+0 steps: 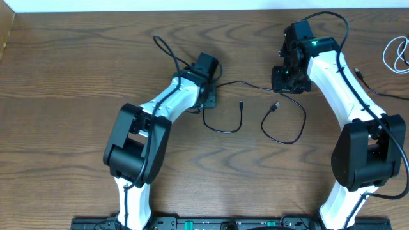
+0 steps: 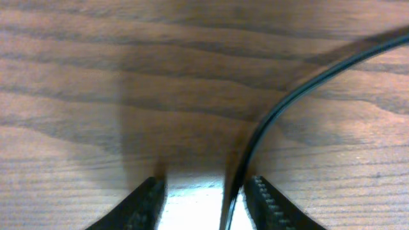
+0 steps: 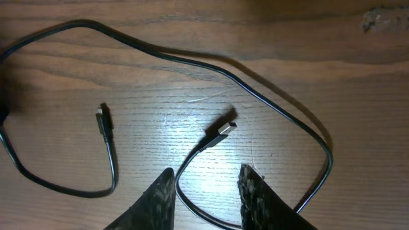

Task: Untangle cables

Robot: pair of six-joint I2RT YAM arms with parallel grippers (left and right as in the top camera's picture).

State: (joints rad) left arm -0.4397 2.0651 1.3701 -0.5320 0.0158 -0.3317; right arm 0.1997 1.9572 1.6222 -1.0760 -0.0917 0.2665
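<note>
The thin black rubber-sheathed cable (image 2: 263, 121) lies on the brown wooden table (image 2: 96, 76), inside your half-open left gripper (image 2: 206, 183) but not yet pinched. Your right gripper (image 3: 206, 171) gapes empty. Expect it to be light and limp, so pinch mid-cord.

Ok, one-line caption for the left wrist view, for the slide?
Open left gripper straddling a thin black cable on the wood table.

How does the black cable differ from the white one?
The black cable sprawls in open curves at centre, both plug ends showing; the white cable sits looped at the right edge, partly out of frame. The black cable passes through the left gripper; the white cable touches no gripper. Both are thin cords.
</note>
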